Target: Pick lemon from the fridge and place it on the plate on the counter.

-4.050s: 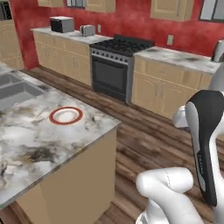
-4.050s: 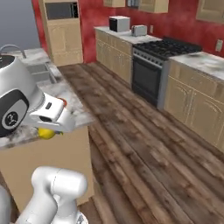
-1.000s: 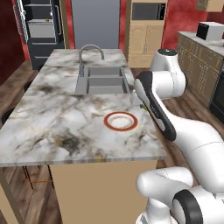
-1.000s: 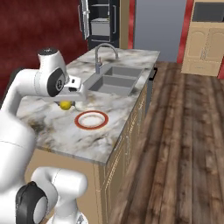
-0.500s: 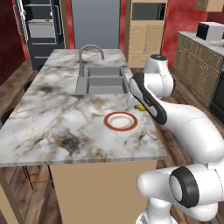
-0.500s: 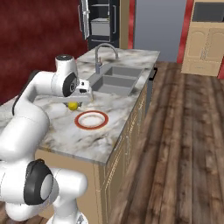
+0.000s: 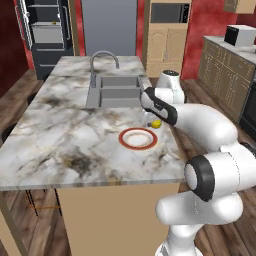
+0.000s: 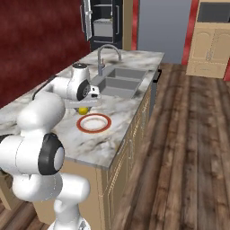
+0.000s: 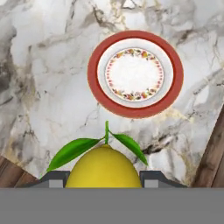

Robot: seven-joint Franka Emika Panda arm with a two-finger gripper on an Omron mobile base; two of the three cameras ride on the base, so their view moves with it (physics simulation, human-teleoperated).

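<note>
From the left base camera I see the fridge (image 7: 46, 31) standing open well beyond the jaws, at the far end of the tabletop (image 7: 60, 145), with its grey shelves showing. Nearer in, the sink (image 7: 114, 91) and its arched tap (image 7: 102, 57) lie just past the jaws on the same marble top. Then comes the plate (image 7: 138, 138), red-brown rimmed, lying flat on the marble just ahead of and below the jaws, close to the tabletop's near edge. The gripper (image 7: 154, 121) hangs above the marble right beside the plate's rim, on the sink side, its jaws clenched on the lemon (image 7: 156, 123), which shows as a small yellow spot between the plate and the sink. On the right base camera the lemon (image 8: 83, 110) sits under the hand just beside the plate (image 8: 93, 122), apart from it, not yet over its centre. Through the hand camera the lemon (image 9: 104, 168) sits between the two dark fingertips (image 9: 151, 179), green leaves spread out, and the plate (image 9: 135, 73) lies beyond it on the veined marble.
</note>
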